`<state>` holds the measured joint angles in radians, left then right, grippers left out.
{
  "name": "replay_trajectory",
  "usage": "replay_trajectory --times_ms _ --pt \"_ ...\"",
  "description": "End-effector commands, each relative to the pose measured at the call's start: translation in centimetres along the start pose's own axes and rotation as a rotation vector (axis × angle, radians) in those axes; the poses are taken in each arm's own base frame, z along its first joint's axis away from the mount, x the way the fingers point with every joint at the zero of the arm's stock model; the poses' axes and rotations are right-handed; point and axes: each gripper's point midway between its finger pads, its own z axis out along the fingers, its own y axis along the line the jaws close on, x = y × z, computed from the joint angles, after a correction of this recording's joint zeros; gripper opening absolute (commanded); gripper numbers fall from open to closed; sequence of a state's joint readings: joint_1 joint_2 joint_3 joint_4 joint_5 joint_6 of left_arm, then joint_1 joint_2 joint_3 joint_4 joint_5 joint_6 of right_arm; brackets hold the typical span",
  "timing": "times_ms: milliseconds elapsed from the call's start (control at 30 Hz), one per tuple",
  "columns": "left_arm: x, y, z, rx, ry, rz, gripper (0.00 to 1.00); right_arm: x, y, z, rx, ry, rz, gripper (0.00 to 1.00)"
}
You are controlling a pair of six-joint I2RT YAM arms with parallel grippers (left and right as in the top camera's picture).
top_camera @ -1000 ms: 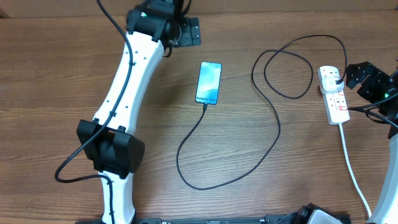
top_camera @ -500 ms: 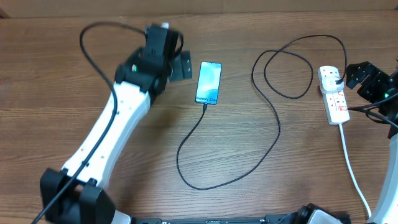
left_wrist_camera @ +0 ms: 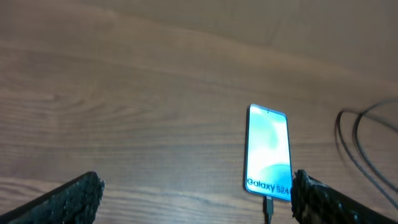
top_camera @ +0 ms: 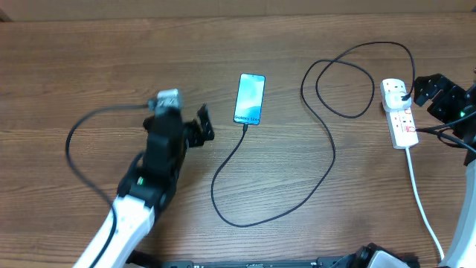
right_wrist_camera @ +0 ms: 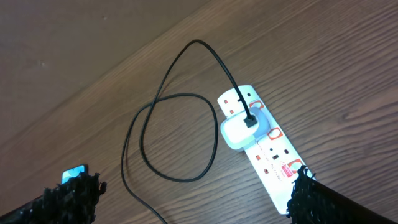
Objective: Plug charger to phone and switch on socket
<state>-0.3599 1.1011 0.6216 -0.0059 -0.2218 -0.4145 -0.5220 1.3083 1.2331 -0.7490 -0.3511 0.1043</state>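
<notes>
Charger (top_camera: 334,152) looped, phone (top_camera: 249,98) to socket (top_camera: 399,112), on table (top_camera: 74,59)

phone (top_camera: 249,99) — cyan-blue screen, black edge, dark lettering at near end. charger (top_camera: 334,158) cable black; socket (top_camera: 404,125) white with red marks. table (top_camera: 67,67) — brown wood grain.

The overhead camera looks straight down from well above the wooden table (top_camera: 74,59) and takes in nearly its whole surface. The left wrist camera sits low near the surface's middle, facing the far edge with the phone (left_wrist_camera: 268,152) close ahead. The right wrist camera hangs higher by the right edge, tilted down at the power strip (right_wrist_camera: 273,163) and the charger cable (right_wrist_camera: 196,42). All three views share the phone, and the overhead and right wrist views also share the strip and the cable.
</notes>
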Motion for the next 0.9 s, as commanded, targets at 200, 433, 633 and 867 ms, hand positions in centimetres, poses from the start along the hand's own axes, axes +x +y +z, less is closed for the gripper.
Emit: replay_trajectory --times_ms 200,433,633,867 --pt "2.5 4.7 -4.5 0.038 -0.266 -0.137 1.0 0.0 0.2 0.1 -0.005 0.0 -0.005 1.0" --pt "4.4 7.7 -6.1 0.035 -0.37 -0.262 1.0 0.0 0.2 0.1 -0.004 0.0 -0.005 1.0" --pt "5.6 9.5 -6.7 -0.023 -0.331 -0.275 1.0 0.0 0.2 0.1 -0.005 0.0 -0.005 1.0" --pt "7.1 11.7 -7.2 -0.109 -0.292 -0.25 1.0 0.0 0.2 0.1 -0.005 0.0 -0.005 1.0"
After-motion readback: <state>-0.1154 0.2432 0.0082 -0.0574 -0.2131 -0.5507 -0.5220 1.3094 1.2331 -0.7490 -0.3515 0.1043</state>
